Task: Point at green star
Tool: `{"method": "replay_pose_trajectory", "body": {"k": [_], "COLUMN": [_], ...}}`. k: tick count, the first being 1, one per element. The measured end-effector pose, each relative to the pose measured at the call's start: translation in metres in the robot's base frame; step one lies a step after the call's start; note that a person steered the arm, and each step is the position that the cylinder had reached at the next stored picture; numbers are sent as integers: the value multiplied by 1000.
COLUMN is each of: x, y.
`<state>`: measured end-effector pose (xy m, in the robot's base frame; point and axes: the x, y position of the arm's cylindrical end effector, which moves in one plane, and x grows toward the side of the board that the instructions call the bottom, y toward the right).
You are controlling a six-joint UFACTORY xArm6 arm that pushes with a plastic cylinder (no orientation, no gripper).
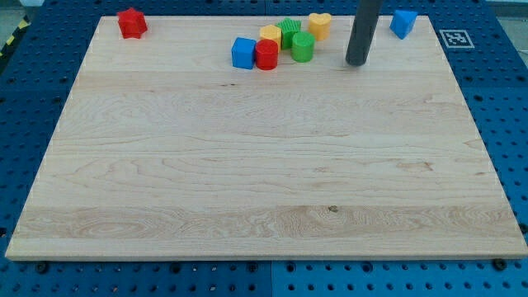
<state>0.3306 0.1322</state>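
- The tip [356, 63] holds nothing, being a bare rod with no claw, and stands right of the cluster.
- The green star [289, 30] sits wedged among neighbours, so approach looks tight.

- The scene is bright and evenly lit, with no dim corners.
- The wooden board [264, 165] shows its pale grain clearly, without harsh glare.
- Shadows are soft and short: a faint one sits under the rod's tip [356, 63] and small ones hug the blocks.
- Focus is sharp across the view; the board's edges look slanted by perspective.
- The blue pegboard [495, 99] surround shows slight sheen.
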Motion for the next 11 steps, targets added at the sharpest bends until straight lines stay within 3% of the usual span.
{"method": "replay_pose_trajectory", "body": {"k": [1,2,4,5,6,7,8,10,11], "x": [32,34,39,50,47,18,-20,-52,-96], "y": [-74,-166,-174,-203,-276,-309,-306,-287,-260]}}
